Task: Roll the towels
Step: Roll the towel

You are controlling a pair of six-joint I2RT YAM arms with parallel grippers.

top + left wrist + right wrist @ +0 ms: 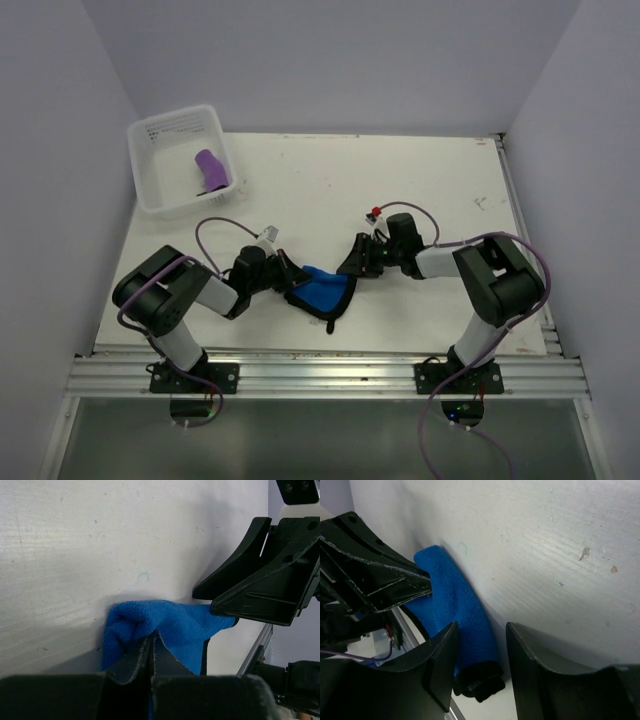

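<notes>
Pinching the blue towel (328, 290) tight in the closed left gripper (151, 639) near the middle of the table's (420, 180) near edge, with the right gripper (481, 626) open at its other end, mid-roll and likely needing those jaws to clamp before any turning.

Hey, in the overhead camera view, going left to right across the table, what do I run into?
plastic tub → left gripper, shut on the towel → blue towel → right gripper, open at the towel's right edge
</notes>
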